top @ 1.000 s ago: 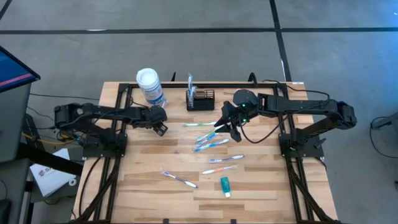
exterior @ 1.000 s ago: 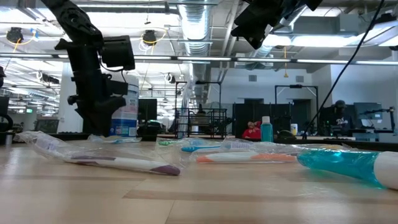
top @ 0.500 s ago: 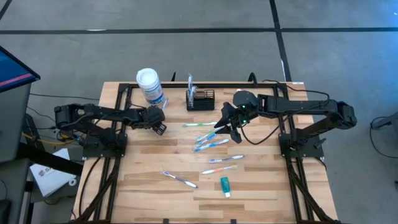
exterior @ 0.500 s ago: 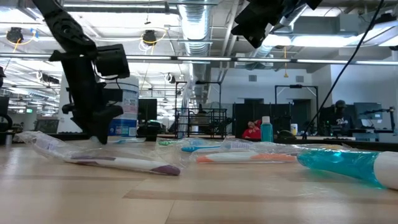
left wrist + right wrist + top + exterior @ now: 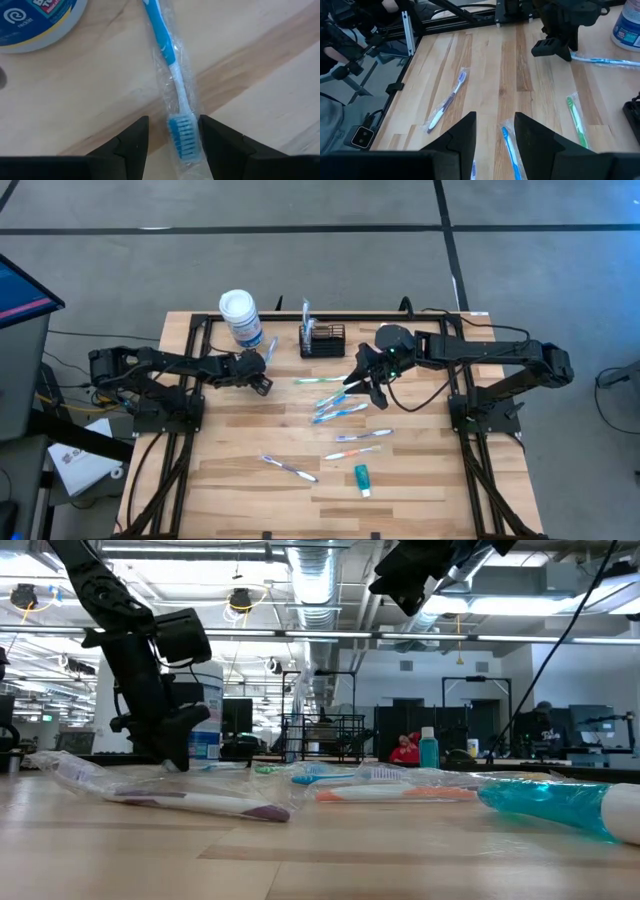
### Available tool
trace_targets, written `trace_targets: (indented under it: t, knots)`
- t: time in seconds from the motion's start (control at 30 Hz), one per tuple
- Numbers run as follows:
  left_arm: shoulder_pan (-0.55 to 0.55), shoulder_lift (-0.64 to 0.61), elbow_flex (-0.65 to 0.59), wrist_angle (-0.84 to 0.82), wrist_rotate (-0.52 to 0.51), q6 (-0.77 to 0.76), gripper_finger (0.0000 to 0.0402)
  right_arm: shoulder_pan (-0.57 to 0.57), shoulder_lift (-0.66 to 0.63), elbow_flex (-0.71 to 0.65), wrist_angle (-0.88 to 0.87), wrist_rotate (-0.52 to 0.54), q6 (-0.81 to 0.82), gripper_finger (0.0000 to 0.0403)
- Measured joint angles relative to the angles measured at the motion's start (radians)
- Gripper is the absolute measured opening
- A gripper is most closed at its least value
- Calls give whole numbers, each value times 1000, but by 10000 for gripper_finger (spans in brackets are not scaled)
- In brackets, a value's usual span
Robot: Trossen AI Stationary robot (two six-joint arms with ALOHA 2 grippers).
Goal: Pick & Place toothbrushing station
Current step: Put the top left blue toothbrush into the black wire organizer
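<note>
The left gripper has swung down toward the canister in the last second, and its open fingers are narrowing astride the head of a wrapped blue toothbrush, not yet pinching it. The right gripper waits open and empty above the loose brushes mid-table. The black mesh basket sits untouched at the far edge, so this looks like a pick just starting.

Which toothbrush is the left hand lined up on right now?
The blue wrapped toothbrush beside the wipes canister; its bristle head lies between the open left hand fingers.
</note>
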Motion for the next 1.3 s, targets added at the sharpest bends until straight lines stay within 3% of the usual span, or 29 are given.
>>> trace_targets:
  t: [0.27,0.77,1.1,1.3]
  knots:
    - [0,0,0,6,19,0,164,0,0,0,0,0,0,124]
    - [-1,-1,0,5,36,0,79,0,0,0,0,0,0,124]
    - [-3,-10,2,7,127,4,46,0,0,0,0,0,-8,124]
    - [-40,-92,1,-9,193,3,35,0,0,0,3,0,-29,124]
